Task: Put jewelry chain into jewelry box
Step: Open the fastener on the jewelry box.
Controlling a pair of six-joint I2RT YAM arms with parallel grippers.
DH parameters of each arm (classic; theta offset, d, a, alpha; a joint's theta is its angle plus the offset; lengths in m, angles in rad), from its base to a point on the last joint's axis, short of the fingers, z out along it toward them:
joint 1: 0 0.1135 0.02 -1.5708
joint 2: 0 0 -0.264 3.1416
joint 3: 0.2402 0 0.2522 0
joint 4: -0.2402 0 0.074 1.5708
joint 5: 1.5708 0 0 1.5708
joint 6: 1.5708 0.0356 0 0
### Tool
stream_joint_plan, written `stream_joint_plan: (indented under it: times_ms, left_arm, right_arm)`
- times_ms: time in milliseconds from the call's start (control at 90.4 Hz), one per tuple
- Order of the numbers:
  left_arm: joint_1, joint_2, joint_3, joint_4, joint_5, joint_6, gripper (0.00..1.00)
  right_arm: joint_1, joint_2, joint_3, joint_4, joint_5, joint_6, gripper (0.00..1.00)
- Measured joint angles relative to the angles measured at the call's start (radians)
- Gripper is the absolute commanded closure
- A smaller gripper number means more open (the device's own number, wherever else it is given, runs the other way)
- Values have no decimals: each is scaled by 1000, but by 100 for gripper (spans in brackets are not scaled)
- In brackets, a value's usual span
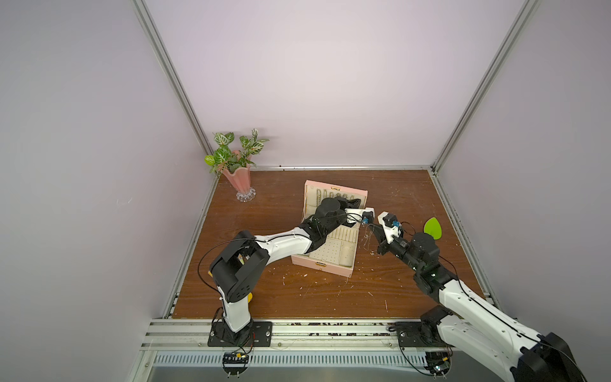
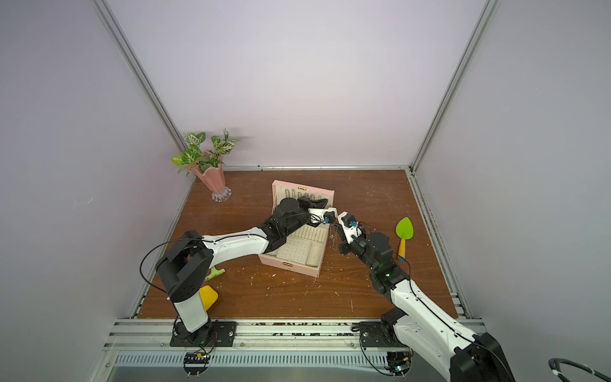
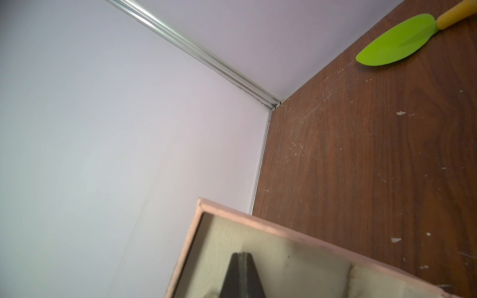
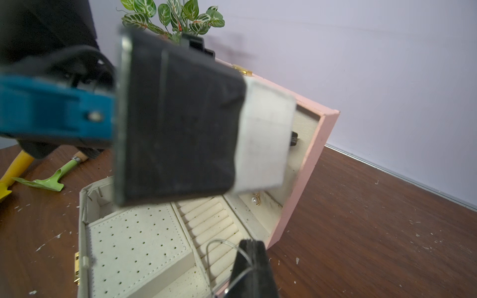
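Box [image 1: 323, 264] stands open on the table, lid [image 4: 320, 154] raised on its far side. Left gripper [image 3: 242, 259] reaches across the box to the lid's cream lining. Its jaws are pressed together with nothing seen between them, and contact with the lining cannot be judged. Right gripper [image 4: 251, 246] is at the box's right edge, next to the ring rows [image 4: 209, 219]. Whether it is over the rim or just outside it is unclear. Its jaws are closed, pinching the chain [image 4: 219, 241]. One thin loop arcs out of the tips toward the box interior. In a top view the rest hangs as faint strands [image 1: 366, 239] just beside the box's right wall and does not appear to be inside yet. Handling, as judged: the chain is near weightless, wholly limp and smooth metal, so it will swing with any arm motion and pool wherever it is let go. The fine links are likely to kink or part under a tug. Snag risks are the box rim, the slots between the ring rows and the finger pads themselves. The best hold is a firm pinch on a short bight near mid-length, so the tails hang short and even. The present pinch looks adequate and a regrip looks unnecessary. The open trough beside the dotted panel [image 4: 134, 245] looks the easier landing. The hanging slack should settle onto the lining before the jaws part.
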Motion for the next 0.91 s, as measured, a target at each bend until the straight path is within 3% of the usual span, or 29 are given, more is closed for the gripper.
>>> stream_joint_plan:
  times_ms: [741, 819, 907]
  left_arm:
    - [-37, 18, -53, 122, -97, 97, 98]
    - [-38, 18, -57, 132, -97, 92, 95]
    - [-38, 15, -58, 130, -94, 71, 81]
  right_arm:
    - [-14, 0, 0, 0, -1, 10, 100]
    - [-14, -3, 0, 0, -1, 11, 99]
    - [-14, -10, 0, -2, -1, 11, 99]
